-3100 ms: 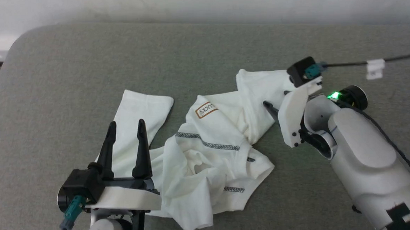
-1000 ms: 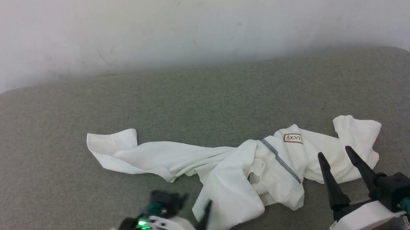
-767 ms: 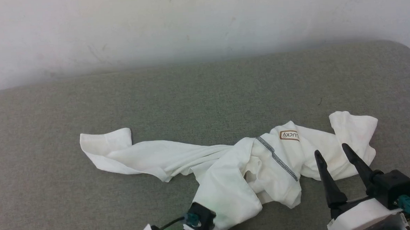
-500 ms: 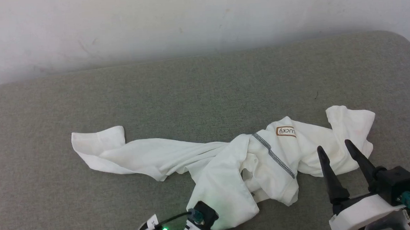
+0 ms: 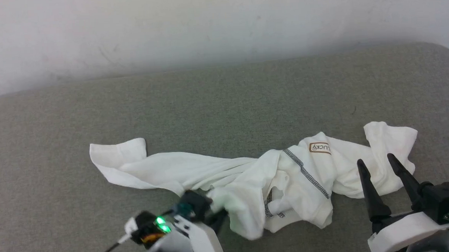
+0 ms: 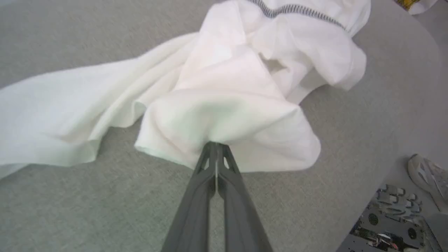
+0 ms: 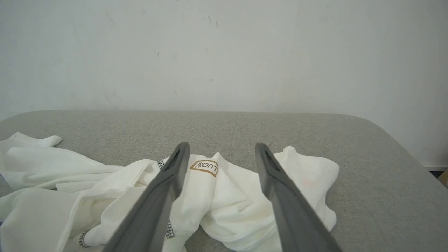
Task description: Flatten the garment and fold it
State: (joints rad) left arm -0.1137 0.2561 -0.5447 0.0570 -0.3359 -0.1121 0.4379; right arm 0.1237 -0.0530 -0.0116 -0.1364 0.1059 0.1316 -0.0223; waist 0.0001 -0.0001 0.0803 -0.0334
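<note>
Garment point(image 5: 246, 173) lies crumpled on grey surface point(image 5: 223, 103), one sleeve stretched left. Left gripper point(image 6: 216, 146) pinched tight on near fabric fold. Right gripper point(image 5: 375, 159) spread wide, empty, by garment's right end.

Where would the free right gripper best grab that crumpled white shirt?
Probably the loose right end of the white thin-fabric shirt, approached from the robot's near side: its edge lies bunched and raised toward the open right gripper, which points at it. The left gripper pinches a near fold.
</note>
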